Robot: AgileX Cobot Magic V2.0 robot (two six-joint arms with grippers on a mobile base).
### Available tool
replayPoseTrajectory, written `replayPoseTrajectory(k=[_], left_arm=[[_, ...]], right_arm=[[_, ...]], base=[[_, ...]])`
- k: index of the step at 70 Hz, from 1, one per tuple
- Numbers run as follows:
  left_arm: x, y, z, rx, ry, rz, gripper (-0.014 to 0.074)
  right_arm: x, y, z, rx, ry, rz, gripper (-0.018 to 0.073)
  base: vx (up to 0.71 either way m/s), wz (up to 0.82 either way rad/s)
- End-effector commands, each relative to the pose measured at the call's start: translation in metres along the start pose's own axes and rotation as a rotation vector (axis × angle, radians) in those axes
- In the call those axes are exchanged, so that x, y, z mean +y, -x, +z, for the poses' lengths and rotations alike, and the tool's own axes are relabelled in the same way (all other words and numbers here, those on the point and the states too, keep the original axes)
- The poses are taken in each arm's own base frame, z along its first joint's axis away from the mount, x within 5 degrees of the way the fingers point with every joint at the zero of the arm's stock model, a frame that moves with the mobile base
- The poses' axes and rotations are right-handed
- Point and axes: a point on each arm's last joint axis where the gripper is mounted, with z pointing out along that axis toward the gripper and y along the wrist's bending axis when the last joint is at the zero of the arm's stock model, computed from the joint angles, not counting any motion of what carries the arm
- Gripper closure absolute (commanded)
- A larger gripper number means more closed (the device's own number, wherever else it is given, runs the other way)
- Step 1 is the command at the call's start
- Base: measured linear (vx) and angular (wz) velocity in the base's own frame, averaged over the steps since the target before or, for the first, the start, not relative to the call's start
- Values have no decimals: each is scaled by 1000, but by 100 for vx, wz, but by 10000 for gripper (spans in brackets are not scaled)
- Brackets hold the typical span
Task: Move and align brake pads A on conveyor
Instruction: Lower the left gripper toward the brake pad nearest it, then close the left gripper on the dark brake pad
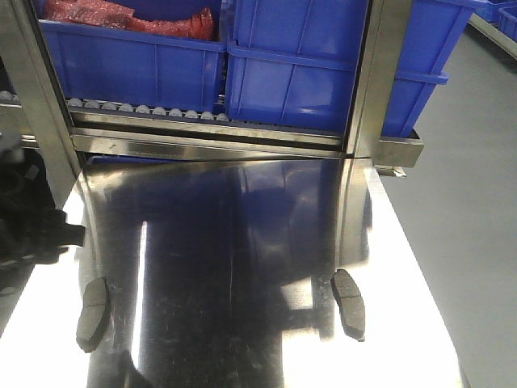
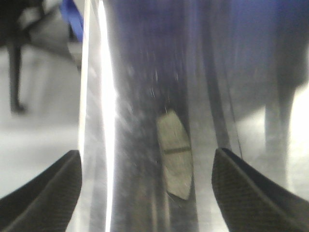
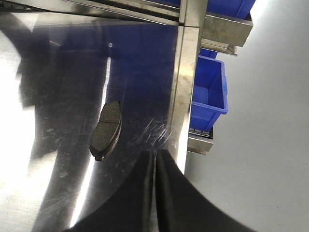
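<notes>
Logged left pad (image 1: 91,314) at 7 o'clock of the front view, flat on the steel tabletop (image 1: 242,242), long axis running roughly 12 to 6. Noted as small, dark grey, matte and rough, slightly curved, with a thin groove across the middle. Found the same pad (image 2: 175,159) in the left wrist view, just right of centre, paler under glare, between the fingers of the left gripper (image 2: 145,154). Recorded those fingers (image 2: 43,198) as spread wide, holding nothing, clear of the pad on both sides; judged this a stance for closing across the pad's narrow width.

Listed blue bins (image 1: 307,65) on a roller track (image 1: 145,109) at 12 o'clock, apart from both pads.

Logged right pad (image 1: 349,303) at 5 o'clock, well apart from the left one, flat, with the same colour, groove and curve, leaning slightly the opposite way. Found right gripper (image 3: 155,164) at 6 o'clock of its own view, fingers pressed together on nothing, with the pad (image 3: 105,130) at about 10 o'clock of it, untouched; judged this arm idle.

Saw no belt in any view; judged both pads not yet moved or aligned.
</notes>
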Motion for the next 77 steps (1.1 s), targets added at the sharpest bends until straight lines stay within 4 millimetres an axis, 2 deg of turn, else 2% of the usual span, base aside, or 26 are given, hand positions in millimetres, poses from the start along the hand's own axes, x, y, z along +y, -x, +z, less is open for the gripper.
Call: replayPoseTrajectory(k=[1, 13, 31, 62, 77], left_arm=[[-10, 11, 12, -4, -55, -53, 74], [-23, 9, 52, 107, -67, -76, 74], [-29, 6, 83, 164, -50, -78, 74], [-36, 5, 113, 170, -58, -97, 74], [-26, 3, 125, 215, -24, -126, 74]], right_arm=[[-1, 13, -3, -84, -13, -7, 563], [-1, 13, -3, -84, -13, -7, 563], [-1, 13, -3, -84, -13, -7, 563], [-1, 13, -3, -84, -13, -7, 563], [-1, 13, -3, -84, -13, -7, 563]], base=[[0, 0], [0, 0], [0, 0], [0, 0], [0, 0]])
